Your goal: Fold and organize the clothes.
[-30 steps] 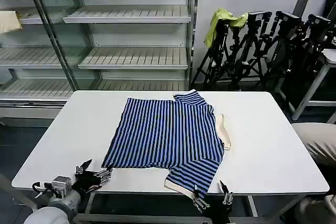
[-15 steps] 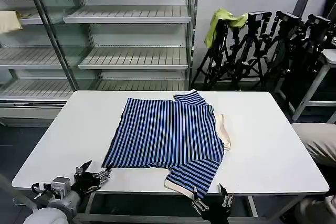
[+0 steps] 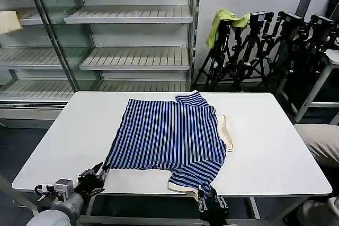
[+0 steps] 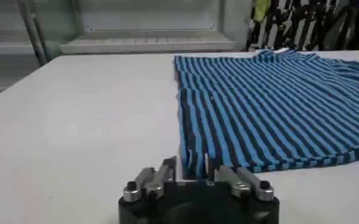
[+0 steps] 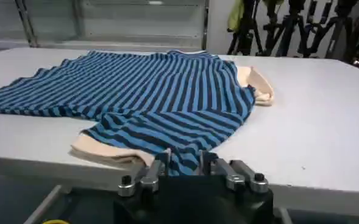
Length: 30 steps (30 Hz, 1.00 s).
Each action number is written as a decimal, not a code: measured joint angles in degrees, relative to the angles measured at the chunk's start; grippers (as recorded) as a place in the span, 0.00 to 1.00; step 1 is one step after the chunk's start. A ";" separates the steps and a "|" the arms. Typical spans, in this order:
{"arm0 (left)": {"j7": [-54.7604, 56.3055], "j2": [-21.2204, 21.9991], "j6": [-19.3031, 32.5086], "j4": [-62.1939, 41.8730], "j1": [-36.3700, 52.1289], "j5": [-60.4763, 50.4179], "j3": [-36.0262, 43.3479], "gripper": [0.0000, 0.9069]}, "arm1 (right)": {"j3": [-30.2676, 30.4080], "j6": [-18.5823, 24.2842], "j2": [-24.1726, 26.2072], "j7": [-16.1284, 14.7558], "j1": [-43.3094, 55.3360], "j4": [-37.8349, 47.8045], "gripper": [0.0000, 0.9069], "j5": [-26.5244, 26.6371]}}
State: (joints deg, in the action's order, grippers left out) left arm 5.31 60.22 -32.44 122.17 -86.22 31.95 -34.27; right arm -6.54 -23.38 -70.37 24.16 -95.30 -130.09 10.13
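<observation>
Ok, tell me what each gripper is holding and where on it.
Left gripper pinches the striped shirt at its near left hem corner. Right gripper pinches the same shirt's near sleeve at the cream cuff edge.

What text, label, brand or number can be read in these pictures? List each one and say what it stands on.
None: no readable text in any view.
The striped shirt has only blue and black stripes, a cream collar and cream cuffs; no logo or tag is visible.
The white table bears no marks.
The left gripper and right gripper carry no readable lettering.
The shelves and tripods behind show no legible signs.
</observation>
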 measured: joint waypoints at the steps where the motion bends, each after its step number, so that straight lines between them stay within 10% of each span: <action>1: 0.02 0.01 0.13 0.02 0.13 0.00 0.04 0.02 | -0.05 0.36 0.09 -0.28 0.19 -0.01 0.00 0.13; 30: 0.78 -0.54 2.25 -3.79 10.33 3.41 3.07 0.03 | -6.97 2.88 4.57 -8.63 17.31 4.06 0.00 12.72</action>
State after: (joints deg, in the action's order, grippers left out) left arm 6.09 59.68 -30.19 118.38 -75.88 35.36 -31.20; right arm -13.51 -20.50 -65.80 15.54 -77.99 -126.03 22.85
